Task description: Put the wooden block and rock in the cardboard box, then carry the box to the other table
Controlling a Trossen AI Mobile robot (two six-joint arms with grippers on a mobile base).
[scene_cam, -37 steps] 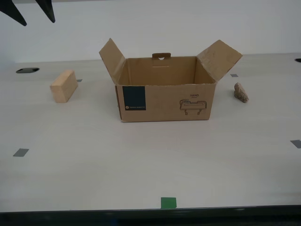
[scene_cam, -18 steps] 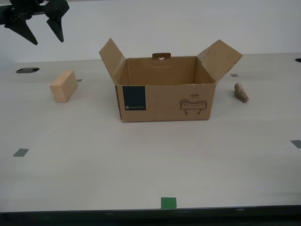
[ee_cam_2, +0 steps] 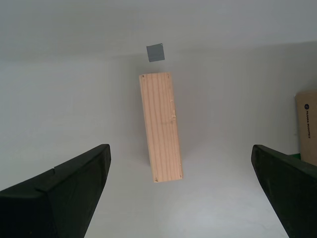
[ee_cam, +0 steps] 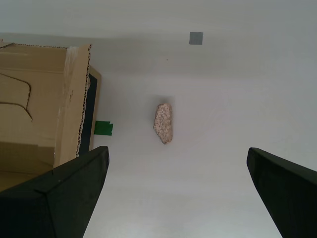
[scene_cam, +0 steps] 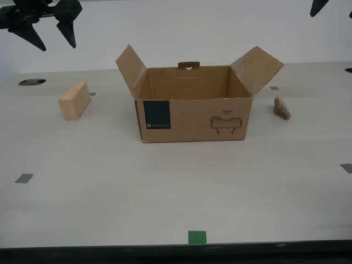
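Note:
The open cardboard box [scene_cam: 192,110] stands mid-table with its flaps spread. A wooden block [scene_cam: 75,100] lies on the tabletop toward the exterior view's left. Well above it hangs my second gripper [scene_cam: 55,39], open and empty, and the block [ee_cam_2: 161,126] shows far below its spread fingers [ee_cam_2: 74,188]. Toward the exterior view's right of the box lies the rock [scene_cam: 281,108]. My first gripper [scene_cam: 333,10] is open high above it, with the rock [ee_cam: 164,122] and a box flap [ee_cam: 74,99] below. The other table is out of view.
Small grey tape squares [scene_cam: 24,177] and a green tape piece [scene_cam: 197,237] mark the cream tabletop. A dark oval hole [scene_cam: 32,82] sits at the back on the exterior view's left. The table's front edge runs along the exterior view's bottom.
My second gripper came down further into the exterior view's upper left and then held. My first gripper's fingertips appeared at the exterior view's upper right. Box, block and rock stayed put.

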